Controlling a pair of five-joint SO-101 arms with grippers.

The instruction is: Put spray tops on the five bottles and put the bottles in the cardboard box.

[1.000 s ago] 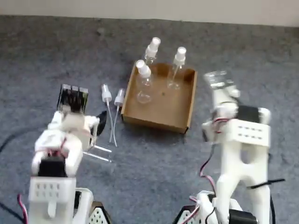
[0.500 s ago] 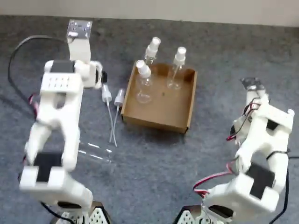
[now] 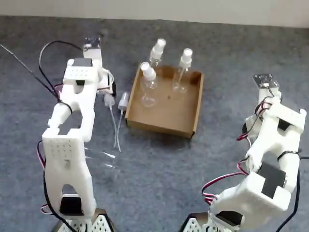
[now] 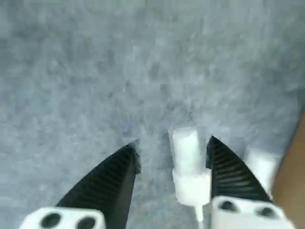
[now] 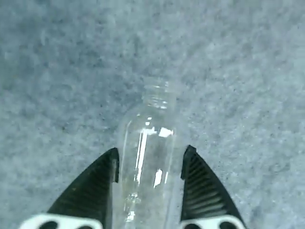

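1. I count five clear plastic bottles and two loose spray tops.
2. Three capped bottles stand upright with white sprayers on. The left capped bottle (image 3: 148,82) and the right capped bottle (image 3: 182,67) are inside the cardboard box (image 3: 169,113). The far capped bottle (image 3: 157,52) is at the box's far rim, and I cannot tell whether it is inside.
3. A bare bottle (image 3: 99,158) lies on its side on the grey table (image 3: 193,164), near left, beside my left arm.
4. My right pincer (image 5: 151,151) is clenched on the fifth bottle (image 5: 145,124), which is transparent and open-necked. It is at the far right, well apart from the box.
5. The left spray top (image 4: 188,167) and the right spray top (image 3: 123,100), both white with thin tubes, lie just left of the box. My left pincer (image 4: 172,144) is released, its fingers either side of the left one.
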